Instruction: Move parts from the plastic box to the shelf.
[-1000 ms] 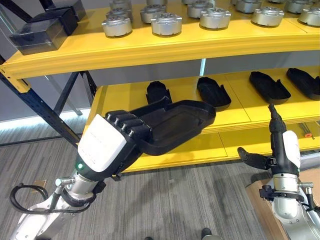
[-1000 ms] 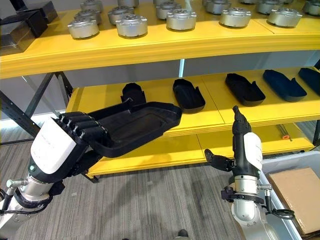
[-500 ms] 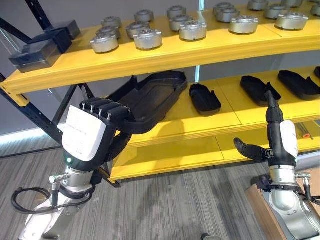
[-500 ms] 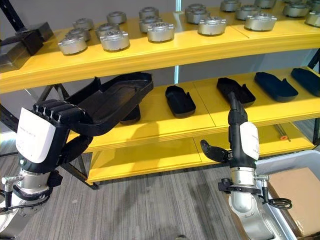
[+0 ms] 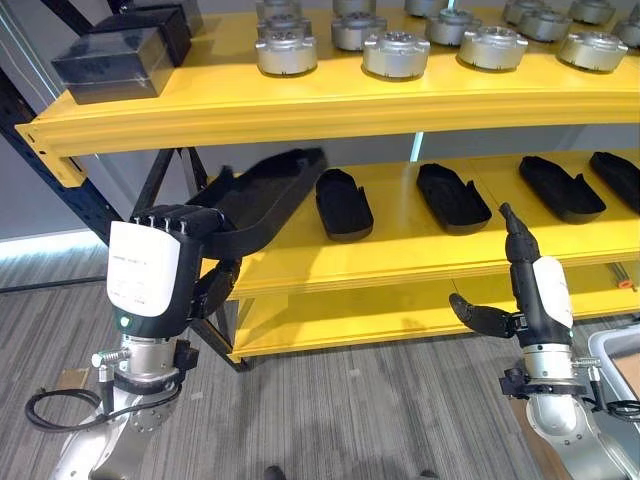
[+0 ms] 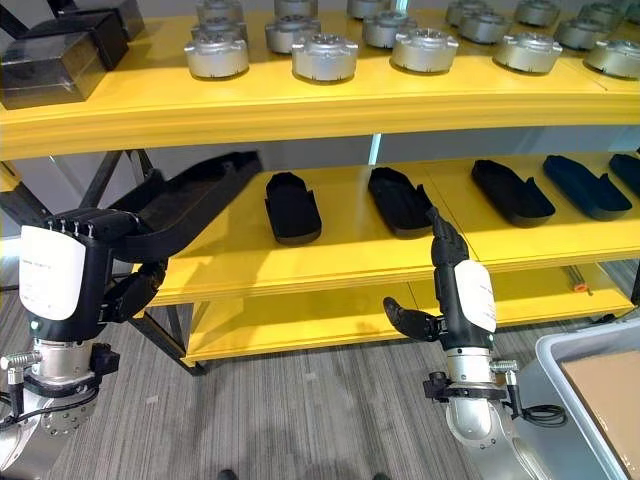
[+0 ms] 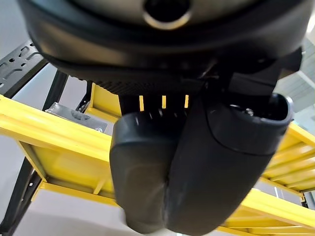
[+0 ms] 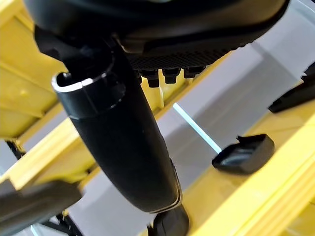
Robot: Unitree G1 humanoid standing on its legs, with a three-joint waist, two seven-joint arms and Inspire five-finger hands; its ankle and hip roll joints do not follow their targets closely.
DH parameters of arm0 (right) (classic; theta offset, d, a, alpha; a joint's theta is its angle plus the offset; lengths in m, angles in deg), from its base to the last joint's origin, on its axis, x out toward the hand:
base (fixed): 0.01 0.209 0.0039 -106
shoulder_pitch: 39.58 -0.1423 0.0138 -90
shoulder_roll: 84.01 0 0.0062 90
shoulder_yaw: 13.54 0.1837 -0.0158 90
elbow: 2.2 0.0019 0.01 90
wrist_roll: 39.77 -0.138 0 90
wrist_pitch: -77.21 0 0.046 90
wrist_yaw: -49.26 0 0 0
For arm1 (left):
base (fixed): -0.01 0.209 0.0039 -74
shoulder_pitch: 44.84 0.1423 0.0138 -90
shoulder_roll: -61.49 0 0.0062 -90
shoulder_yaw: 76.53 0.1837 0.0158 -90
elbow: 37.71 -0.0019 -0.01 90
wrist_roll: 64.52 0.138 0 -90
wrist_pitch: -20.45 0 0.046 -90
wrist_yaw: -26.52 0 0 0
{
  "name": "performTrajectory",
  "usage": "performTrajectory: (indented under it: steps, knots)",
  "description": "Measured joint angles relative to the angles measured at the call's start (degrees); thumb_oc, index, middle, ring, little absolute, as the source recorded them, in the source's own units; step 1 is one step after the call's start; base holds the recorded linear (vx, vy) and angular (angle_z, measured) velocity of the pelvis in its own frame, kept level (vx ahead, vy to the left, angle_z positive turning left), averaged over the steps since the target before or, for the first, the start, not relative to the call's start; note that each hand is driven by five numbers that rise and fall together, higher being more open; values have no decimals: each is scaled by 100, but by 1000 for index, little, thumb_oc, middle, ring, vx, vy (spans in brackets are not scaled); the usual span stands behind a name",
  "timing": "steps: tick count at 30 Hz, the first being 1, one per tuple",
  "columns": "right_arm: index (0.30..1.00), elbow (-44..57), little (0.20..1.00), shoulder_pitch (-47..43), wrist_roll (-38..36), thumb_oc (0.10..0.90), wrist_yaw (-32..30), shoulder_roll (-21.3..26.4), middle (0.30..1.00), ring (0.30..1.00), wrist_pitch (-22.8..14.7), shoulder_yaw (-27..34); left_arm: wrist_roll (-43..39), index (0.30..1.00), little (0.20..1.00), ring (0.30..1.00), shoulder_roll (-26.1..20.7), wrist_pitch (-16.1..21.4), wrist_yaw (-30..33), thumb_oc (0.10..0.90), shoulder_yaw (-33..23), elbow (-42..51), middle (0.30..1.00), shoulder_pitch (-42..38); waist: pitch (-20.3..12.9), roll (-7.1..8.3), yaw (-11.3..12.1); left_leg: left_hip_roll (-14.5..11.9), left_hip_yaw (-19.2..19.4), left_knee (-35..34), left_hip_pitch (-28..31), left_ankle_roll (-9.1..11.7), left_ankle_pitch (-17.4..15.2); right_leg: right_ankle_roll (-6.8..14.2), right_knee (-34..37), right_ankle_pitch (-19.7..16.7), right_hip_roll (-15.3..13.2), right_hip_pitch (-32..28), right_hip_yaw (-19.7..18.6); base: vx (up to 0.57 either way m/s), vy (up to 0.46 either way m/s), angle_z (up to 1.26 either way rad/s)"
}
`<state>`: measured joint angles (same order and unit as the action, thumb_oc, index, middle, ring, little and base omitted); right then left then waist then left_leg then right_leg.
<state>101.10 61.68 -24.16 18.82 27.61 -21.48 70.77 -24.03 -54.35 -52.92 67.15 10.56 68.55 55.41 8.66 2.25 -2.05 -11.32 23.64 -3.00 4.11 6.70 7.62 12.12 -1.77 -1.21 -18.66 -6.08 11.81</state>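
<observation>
Left hand (image 5: pixel 160 270) clenched round long black moulded plastic part (image 5: pixel 262 195); slide flat onto yellow middle shelf (image 5: pixel 400 250) left end, clearing neighbouring part (image 5: pixel 343 203). Right hand (image 5: pixel 525 290) relaxed.

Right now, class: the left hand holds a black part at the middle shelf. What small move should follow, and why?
Probably lower the black part onto the bare yellow middle shelf, left of the first black part in the row: the left hand holds it tilted above that spot, unsupported.

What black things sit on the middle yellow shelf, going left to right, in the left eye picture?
Long black part in the left hand → black part → black part → black part → black part at the edge.
</observation>
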Motion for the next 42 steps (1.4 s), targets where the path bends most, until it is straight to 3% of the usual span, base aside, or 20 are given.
performTrajectory:
  steps: [4, 14, 20, 25, 27, 31, 33, 36, 37, 38, 39, 40, 42]
  knots:
    - [1000, 4, 1000, 8, -1, 900, 76, -28, 1000, 1000, 61, 202, -210, 300, 300, 300, 6, 130, -177, 400, -1, 25, 300, -7, 4, 6, 30, -27, -48, -54, -37, 134, -44, 113, 211, -65, 60, 0, -30, 37, 52, -7]
    - [1000, 51, 1000, -28, -7, 900, 395, -18, 1000, 1000, 129, 201, -234, 300, 300, 300, 184, -56, -272, 400, -2, 10, 300, 36, -2, 181, 97, -90, -95, -42, -204, 140, 46, 94, 399, -174, 152, 67, -16, 5, -3, -1]
    - [1000, 347, 1000, -167, -152, 900, 646, -3, 1000, 1000, -121, 129, -410, 300, 300, 300, 259, -411, -224, 400, 111, -181, 300, -81, 0, 201, 88, -146, -80, -4, -206, 141, 33, 91, 410, -174, 198, 66, -31, 44, 72, -2]
    - [1000, 784, 1000, -667, -263, 900, 758, 70, 1000, 1000, -536, -199, -366, 300, 300, 300, 256, -598, -213, 400, 188, -538, 300, -272, 0, 207, 96, -151, -81, 173, -260, 117, -100, 70, 400, -191, 165, 55, -41, 59, 173, 0]
    - [1000, 974, 1000, -828, -259, 900, 773, 72, 1000, 1000, -667, -300, -359, 300, 300, 300, 256, -660, -214, 400, 281, -578, 300, -403, -2, 212, 192, -150, -110, 273, -321, 119, -132, 64, 376, -195, 153, 67, -23, 47, 187, 4]
    - [1000, 1007, 1000, -945, -257, 900, 803, 87, 1000, 1000, -609, -288, -352, 300, 300, 300, 254, -660, -255, 400, 418, -681, 300, -708, 2, 211, 262, -129, -164, 580, -433, 64, -357, 52, 110, -202, 65, 91, 139, 38, 216, 8]
    - [1000, 1003, 1000, -949, -257, 900, 812, 85, 1000, 1000, -568, -269, -339, 300, 300, 300, 253, -660, -271, 400, 502, -697, 300, -844, 4, 207, 254, -49, -278, 750, -520, 51, -543, -10, -406, -215, -68, 392, 196, 74, 183, -5]
    - [1000, 1003, 1000, -860, -254, 900, 816, 25, 1000, 1000, -585, -268, -306, 300, 300, 300, 242, -696, -397, 400, 511, -755, 300, -902, 53, 141, 213, 75, -211, 822, -379, -147, -769, -456, -1453, -606, -256, 1048, 41, 129, 13, -37]
    - [1000, 1006, 1000, -783, -256, 900, 819, -7, 1000, 1000, -607, -265, -306, 300, 300, 300, 231, -706, -411, 400, 511, -771, 300, -904, 63, 128, 190, 79, -219, 748, -286, -166, -771, -447, -1571, -622, -265, 1109, -27, 99, -221, -40]
    - [1000, 1004, 1000, -643, -257, 900, 888, -82, 1000, 1000, -724, -245, -301, 300, 300, 300, 192, -776, -418, 400, 496, -781, 300, -897, 91, 134, 145, 93, -198, 578, -144, -187, -760, -317, -1764, -280, -238, 1271, -112, 37, -199, -19]
    - [1000, 1005, 1000, -613, -257, 900, 908, -82, 1000, 1000, -764, -251, -305, 300, 300, 300, 179, -813, -418, 400, 493, -781, 300, -899, 88, 145, 126, 93, -200, 566, -144, -204, -749, -327, -1665, -237, -179, 1259, -93, 86, -280, -14]
    - [1000, 1011, 1000, -620, -256, 900, 958, -82, 1000, 1000, -947, -251, -302, 300, 300, 300, 64, -900, -414, 400, 498, -793, 300, -949, 90, 230, 25, 124, -184, 563, -218, -228, -735, -264, -1182, -169, -117, 1381, -17, 100, -193, 0]
    - [1000, 1010, 1000, -751, -246, 900, 1048, -92, 1000, 1000, -1107, -259, -303, 300, 300, 300, -60, -986, -389, 400, 564, -943, 300, -1032, 130, 219, -77, 159, -199, 591, -343, -269, -731, -119, -765, -252, -213, 1607, -48, 92, -122, 12]
